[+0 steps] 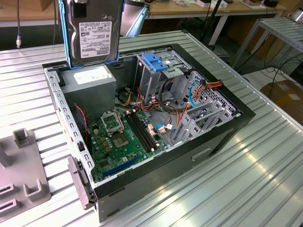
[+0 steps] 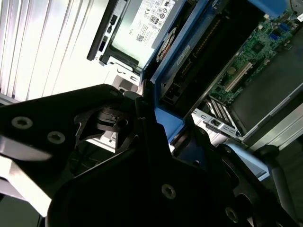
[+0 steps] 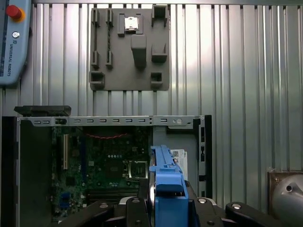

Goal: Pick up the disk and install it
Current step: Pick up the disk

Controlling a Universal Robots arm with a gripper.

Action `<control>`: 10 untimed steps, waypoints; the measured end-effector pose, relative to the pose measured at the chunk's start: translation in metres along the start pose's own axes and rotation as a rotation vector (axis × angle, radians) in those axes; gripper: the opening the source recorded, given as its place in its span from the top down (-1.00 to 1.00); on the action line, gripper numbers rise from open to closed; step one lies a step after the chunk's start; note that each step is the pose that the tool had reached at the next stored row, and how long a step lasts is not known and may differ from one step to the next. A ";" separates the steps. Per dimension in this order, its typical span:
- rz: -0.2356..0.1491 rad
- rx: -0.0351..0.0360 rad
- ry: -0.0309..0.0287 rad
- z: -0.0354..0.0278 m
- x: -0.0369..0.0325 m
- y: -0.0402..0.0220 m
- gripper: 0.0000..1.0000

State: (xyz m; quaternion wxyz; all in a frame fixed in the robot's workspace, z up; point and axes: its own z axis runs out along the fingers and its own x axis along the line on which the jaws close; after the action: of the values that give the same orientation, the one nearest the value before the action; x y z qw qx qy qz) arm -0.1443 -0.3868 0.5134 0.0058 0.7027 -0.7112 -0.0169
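I see a ribbed metal surface (image 1: 265, 161) with long parallel grooves that throw back the light. An open case (image 1: 222, 137) lies on it on its side. On the exterior view's left a grey plate (image 1: 23, 175) with raised blocks sits on the same surface, apart from the case. Behind are wooden benches (image 1: 189, 9) with cables hanging below them. On the exterior view's right stands a second metal table (image 1: 284, 28), with a carton (image 1: 284, 94) on the floor near it. In the first wrist view a pendant (image 3: 12, 42) with a red button lies on the surface beside the plate.

The disk (image 1: 92, 35) hangs upright in the air over the case's far corner, right above the supply box (image 1: 90, 80). Its white label faces the exterior camera, and its blue rail runs down both sides and under the lower edge. The gripper (image 3: 168, 203) pinches the disk by that rail, its black fingers (image 3: 132, 208) pressed to either side in the first wrist view.

Inside the case I see a green board (image 1: 123, 137) and a blue bracket (image 1: 156, 61) atop a metal cage (image 1: 149, 80). The supply box carries a white label too. The print on both labels is too small for me to read.
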 end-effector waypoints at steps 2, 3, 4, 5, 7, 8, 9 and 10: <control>0.000 0.0001 -0.0001 0.0004 0.0012 -0.0036 0.26; 0.000 0.0001 0.0000 0.0006 0.0020 -0.0056 0.26; 0.000 -0.0001 0.0002 0.0008 0.0027 -0.0077 0.26; 0.000 -0.0002 0.0002 0.0010 0.0035 -0.0094 0.26; 0.000 -0.0001 0.0002 0.0016 0.0056 -0.0124 0.26; 0.000 0.0000 0.0001 0.0022 0.0074 -0.0144 0.26; 0.000 0.0000 0.0000 0.0025 0.0086 -0.0158 0.26; 0.000 0.0000 0.0000 0.0029 0.0099 -0.0173 0.26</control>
State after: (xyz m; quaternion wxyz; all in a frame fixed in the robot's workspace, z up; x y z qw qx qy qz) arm -0.1272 -0.3969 0.5099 0.0058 0.7027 -0.7113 -0.0169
